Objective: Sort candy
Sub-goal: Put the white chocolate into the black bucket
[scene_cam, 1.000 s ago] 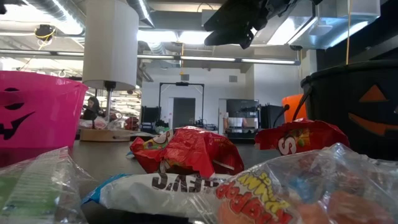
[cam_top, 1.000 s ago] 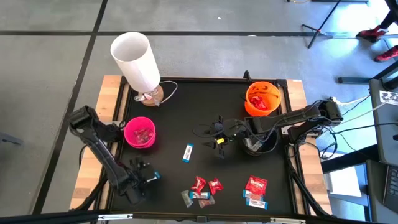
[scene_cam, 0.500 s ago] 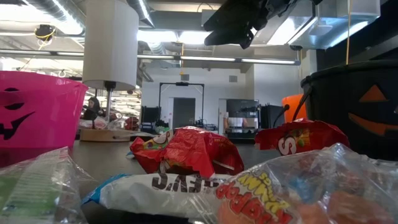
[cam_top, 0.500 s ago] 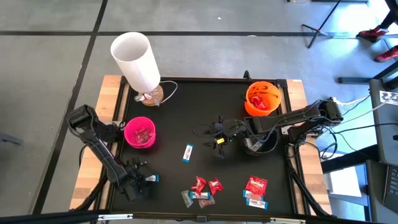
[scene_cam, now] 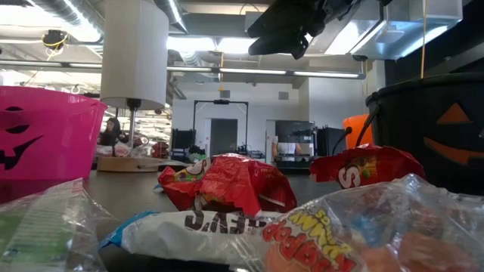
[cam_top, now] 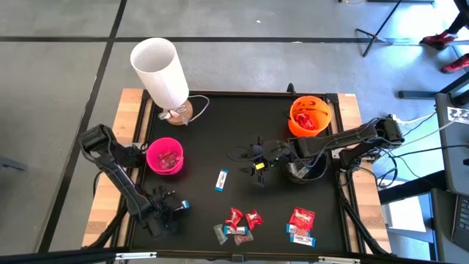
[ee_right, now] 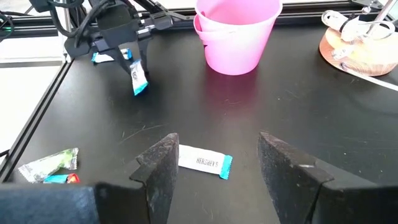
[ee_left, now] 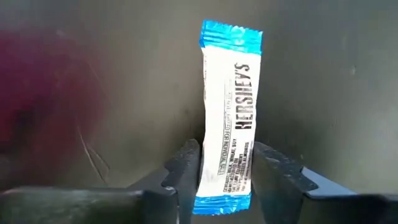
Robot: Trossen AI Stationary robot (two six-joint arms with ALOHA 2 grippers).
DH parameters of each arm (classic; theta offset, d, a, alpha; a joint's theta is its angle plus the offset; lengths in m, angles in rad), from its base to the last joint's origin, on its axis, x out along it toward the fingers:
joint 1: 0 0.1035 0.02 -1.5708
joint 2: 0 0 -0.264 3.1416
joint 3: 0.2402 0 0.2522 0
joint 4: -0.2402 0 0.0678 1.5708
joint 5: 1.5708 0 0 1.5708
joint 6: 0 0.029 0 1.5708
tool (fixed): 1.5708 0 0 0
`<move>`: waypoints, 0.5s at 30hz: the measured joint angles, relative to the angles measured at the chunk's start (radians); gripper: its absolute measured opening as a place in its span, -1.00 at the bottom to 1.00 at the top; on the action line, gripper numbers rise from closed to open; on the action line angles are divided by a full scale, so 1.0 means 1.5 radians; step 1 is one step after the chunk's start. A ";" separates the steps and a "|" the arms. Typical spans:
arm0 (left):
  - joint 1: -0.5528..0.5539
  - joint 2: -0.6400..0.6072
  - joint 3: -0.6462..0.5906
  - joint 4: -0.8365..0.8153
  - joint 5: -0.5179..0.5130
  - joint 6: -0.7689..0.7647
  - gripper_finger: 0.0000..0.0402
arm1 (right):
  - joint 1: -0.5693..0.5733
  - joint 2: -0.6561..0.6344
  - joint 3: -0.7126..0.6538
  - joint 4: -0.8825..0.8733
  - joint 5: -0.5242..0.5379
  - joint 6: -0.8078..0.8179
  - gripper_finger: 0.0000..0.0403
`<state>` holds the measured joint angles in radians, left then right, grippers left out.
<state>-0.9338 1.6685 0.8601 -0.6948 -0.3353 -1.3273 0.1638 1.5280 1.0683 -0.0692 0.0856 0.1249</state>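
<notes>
the left end effector [ee_left: 225, 171] pinches a blue-and-white candy [ee_left: 229, 112], seen dangling in the right wrist view.

**Matt black top, glossy wrappers**

The table [cam_top: 242, 132] has a matt black top, smooth with faint scratches, edged by pale bare wood [cam_top: 130, 103]. The candy [cam_top: 236, 222] sits in crinkled wrappers: shiny red foil-like film [scene_cam: 227, 185], clear crackly plastic [scene_cam: 393, 227], and a smooth blue-and-white wrapper with a slight sheen [ee_left: 229, 118]. The pink bowl [ee_right: 235, 31] looks like smooth, slightly glossy plastic; so do the orange bowl [cam_top: 308, 117] and the black bowl [scene_cam: 442, 128]. The lamp's white shade [cam_top: 159, 70] is matt, its base [ee_right: 356, 43] pale wood. The left gripper [ee_left: 225, 168] has fingers [ee_left: 183, 165] of matt dark plastic, as does the right gripper [ee_right: 217, 165].
</notes>
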 joint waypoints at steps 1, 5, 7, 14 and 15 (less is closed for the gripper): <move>0.001 0.001 0.002 -0.001 -0.018 0.002 -0.36 | 0.000 0.000 0.000 0.000 0.000 0.000 0.07; 0.005 0.003 0.017 -0.002 -0.087 0.017 -0.44 | 0.000 0.000 0.000 0.000 0.000 0.000 0.07; 0.006 0.002 0.024 -0.001 -0.090 0.036 -0.47 | 0.000 0.000 0.000 0.000 0.000 0.000 0.07; 0.035 0.002 0.067 -0.015 -0.125 0.123 -0.50 | 0.000 0.000 0.000 0.011 0.000 0.000 0.07; 0.041 0.002 0.076 -0.017 -0.142 0.143 -0.50 | 0.000 0.001 0.000 0.023 0.000 0.002 0.07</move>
<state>-0.8726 1.6710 0.9743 -0.7210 -0.5478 -1.1130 0.1638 1.5297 1.0679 -0.0349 0.0857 0.1274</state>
